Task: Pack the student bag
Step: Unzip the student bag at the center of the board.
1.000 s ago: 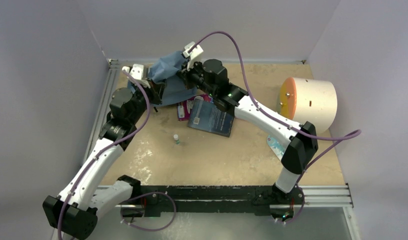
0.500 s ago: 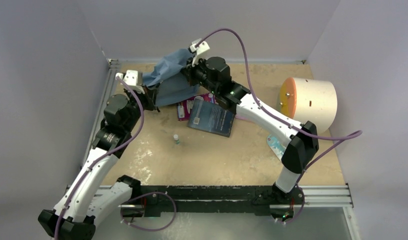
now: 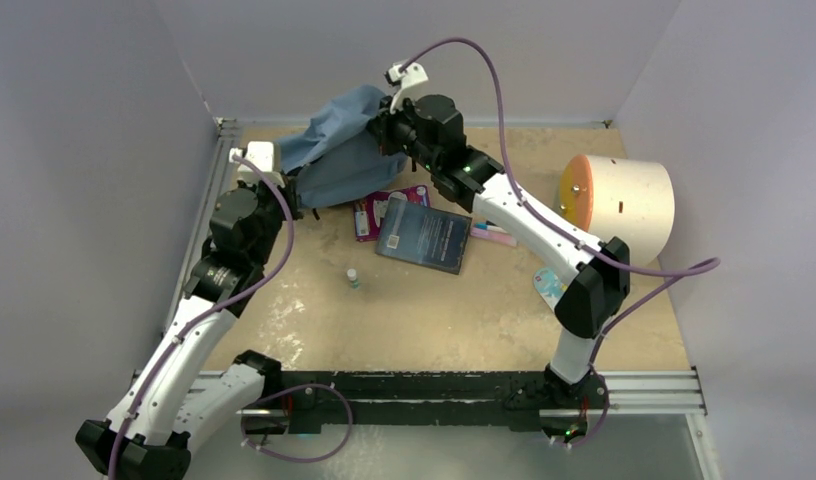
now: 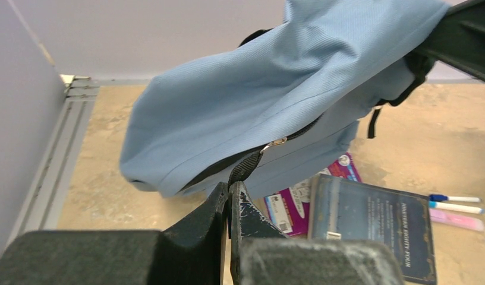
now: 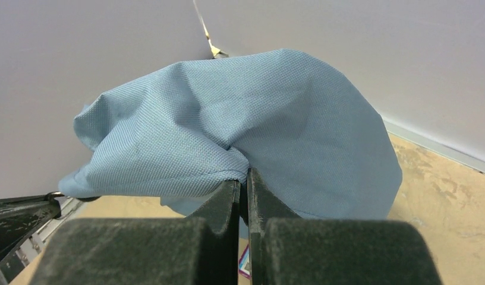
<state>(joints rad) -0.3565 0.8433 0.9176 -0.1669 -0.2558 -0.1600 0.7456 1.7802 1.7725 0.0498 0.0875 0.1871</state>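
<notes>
The student bag [image 3: 336,152] hangs pinched by left claw [image 4: 230,191], right claw [image 5: 244,178].

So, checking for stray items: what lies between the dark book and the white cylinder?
A few pens, lying close beside the book; the top view shows them.

You see the soft grey-blue fabric backpack [image 3: 336,152] held up over the counter's [image 3: 414,300] far left corner, crumpled and sagging. A dark zipper line [image 4: 211,168] crosses its underside, and a black strap [image 4: 375,122] dangles.
</notes>
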